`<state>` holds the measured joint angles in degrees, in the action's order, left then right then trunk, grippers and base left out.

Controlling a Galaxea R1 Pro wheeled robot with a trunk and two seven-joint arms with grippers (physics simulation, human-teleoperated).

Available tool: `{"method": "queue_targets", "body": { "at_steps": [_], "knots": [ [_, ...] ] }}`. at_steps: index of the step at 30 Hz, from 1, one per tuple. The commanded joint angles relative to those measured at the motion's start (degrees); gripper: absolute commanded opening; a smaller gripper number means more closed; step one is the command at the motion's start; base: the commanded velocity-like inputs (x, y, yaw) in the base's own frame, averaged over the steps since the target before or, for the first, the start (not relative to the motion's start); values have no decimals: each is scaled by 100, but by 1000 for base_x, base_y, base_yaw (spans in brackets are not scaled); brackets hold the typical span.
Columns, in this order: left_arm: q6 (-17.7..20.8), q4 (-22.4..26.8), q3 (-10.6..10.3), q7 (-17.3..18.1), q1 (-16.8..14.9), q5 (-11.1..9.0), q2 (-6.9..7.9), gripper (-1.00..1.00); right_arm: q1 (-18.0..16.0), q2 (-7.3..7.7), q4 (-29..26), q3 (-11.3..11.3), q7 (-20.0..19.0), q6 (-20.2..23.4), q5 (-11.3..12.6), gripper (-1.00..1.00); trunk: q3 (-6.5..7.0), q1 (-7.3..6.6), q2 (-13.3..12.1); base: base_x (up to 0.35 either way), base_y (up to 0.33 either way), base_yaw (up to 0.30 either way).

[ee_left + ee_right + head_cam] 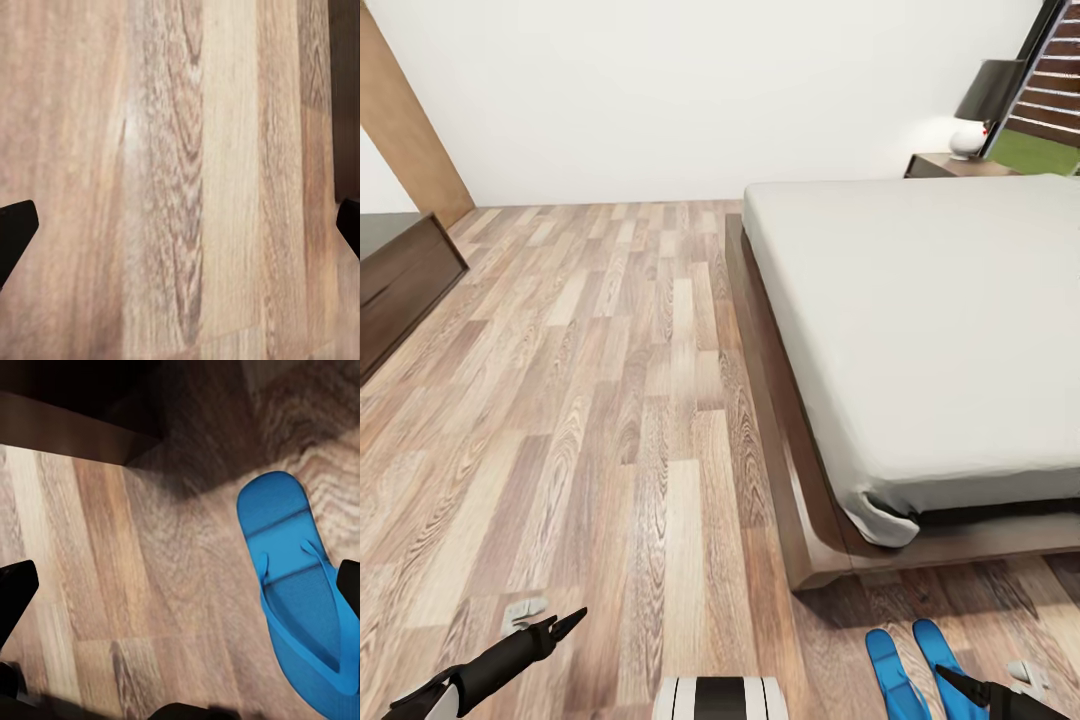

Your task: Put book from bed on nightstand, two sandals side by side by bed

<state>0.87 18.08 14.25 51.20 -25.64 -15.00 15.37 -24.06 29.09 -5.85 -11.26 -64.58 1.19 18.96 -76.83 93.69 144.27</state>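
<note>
Head view: two flat blue sandals (908,665) on grainy plank floor (610,400); left claw (180,232), right claw (180,592) wide.

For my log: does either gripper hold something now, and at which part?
Nothing is held. The left gripper is open over bare floor; the right gripper is open beside a sandal.

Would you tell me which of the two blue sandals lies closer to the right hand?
The left-hand sandal, the one nearer to the left hand; the right hand hovers at its edge, while the other sandal lies beside it.
</note>
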Motion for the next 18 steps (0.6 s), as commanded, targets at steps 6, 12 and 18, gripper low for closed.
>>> {"method": "queue_targets", "body": {
  "at_steps": [6,12,18],
  "knots": [
    [10,-6,0,28,-3,-21,1,100,-3,0,4,-42,-20,13,-33,100,130,-16,-7,0,0,0],
    [10,-6,-1,23,-3,-21,1,100,-3,0,4,-44,-20,13,-33,100,263,-32,-15,0,0,0],
    [10,-6,-1,22,-3,-21,-3,100,-3,0,4,-43,-20,13,-33,100,396,-47,-23,0,0,0]
  ]
}}
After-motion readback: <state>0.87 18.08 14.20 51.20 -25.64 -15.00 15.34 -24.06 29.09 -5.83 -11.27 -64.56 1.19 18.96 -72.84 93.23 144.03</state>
